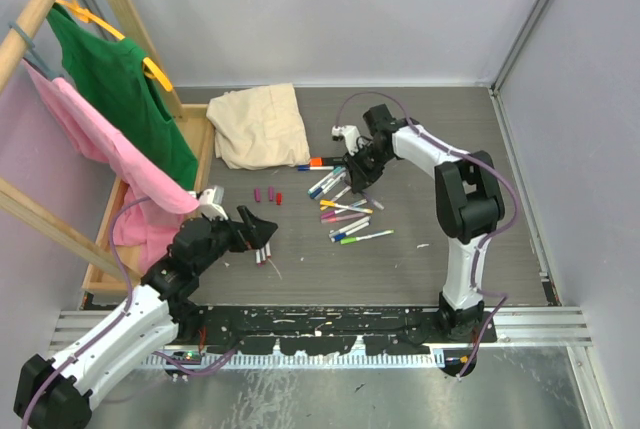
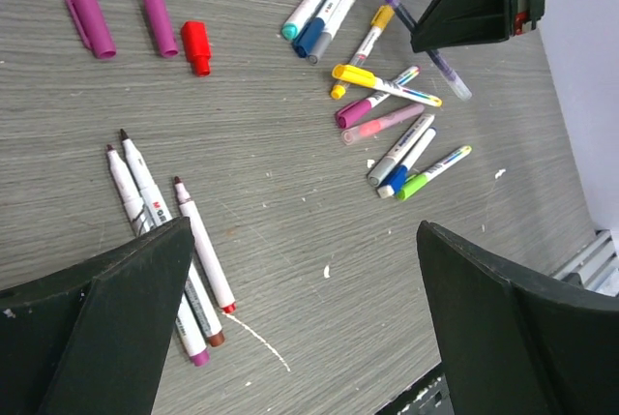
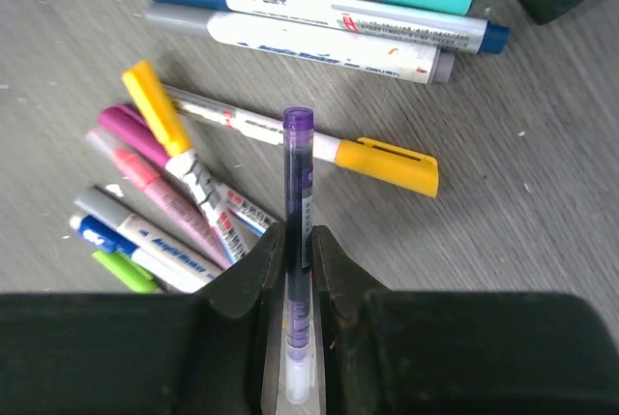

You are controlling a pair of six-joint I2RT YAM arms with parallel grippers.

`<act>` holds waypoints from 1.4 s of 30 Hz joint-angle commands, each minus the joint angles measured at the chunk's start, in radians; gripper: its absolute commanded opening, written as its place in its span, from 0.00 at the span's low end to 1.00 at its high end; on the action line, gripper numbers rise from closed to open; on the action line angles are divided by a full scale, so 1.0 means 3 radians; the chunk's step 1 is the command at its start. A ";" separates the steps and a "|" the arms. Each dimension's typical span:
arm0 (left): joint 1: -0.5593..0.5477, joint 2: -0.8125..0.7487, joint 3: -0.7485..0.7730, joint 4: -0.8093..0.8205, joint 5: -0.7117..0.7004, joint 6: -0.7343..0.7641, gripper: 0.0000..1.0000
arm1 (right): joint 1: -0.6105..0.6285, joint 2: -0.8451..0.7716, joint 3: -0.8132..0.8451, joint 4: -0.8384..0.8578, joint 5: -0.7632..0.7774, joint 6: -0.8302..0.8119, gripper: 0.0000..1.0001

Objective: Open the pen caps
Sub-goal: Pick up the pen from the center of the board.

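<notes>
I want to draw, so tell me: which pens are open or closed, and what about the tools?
Three white pens: caps off.
Three loose caps: off their pens.
Pile of pens: caps on.
Left tool: open, empty.
Right tool: shut on purple pen.

Grey wood-grain table [image 1: 320,269], pale walls [image 1: 300,9], wooden clothes rack [image 1: 35,12]
</notes>
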 commanded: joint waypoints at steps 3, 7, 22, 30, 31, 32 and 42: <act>-0.0002 0.0084 -0.0005 0.0618 0.0317 -0.0148 1.00 | -0.0117 -0.0602 0.0110 -0.0002 -0.0735 0.0124 0.01; -0.0001 0.0234 -0.0024 0.1090 0.0549 -0.0279 1.00 | -0.0170 -0.0792 0.0018 0.0112 -0.1392 0.0289 0.01; -0.0261 0.1203 0.0167 0.2747 0.0713 -0.0905 0.96 | -0.0219 -0.1565 -0.1641 0.4412 -0.2690 0.4020 0.01; -0.0781 0.1821 0.0542 0.2983 0.0244 -0.0879 0.92 | -0.0218 -0.1471 -0.1825 0.5309 -0.2734 0.4775 0.00; -0.0798 0.1918 0.0573 0.3062 0.0258 -0.0895 0.90 | -0.0217 -0.1463 -0.1846 0.5415 -0.2737 0.4863 0.01; -0.0810 0.2016 0.0600 0.3164 0.0277 -0.0930 0.89 | -0.0215 -0.1457 -0.1854 0.5466 -0.2736 0.4903 0.01; -0.0828 0.3067 0.0933 0.4245 0.0592 -0.1419 0.67 | -0.0210 -0.1481 -0.1883 0.5612 -0.2742 0.5023 0.01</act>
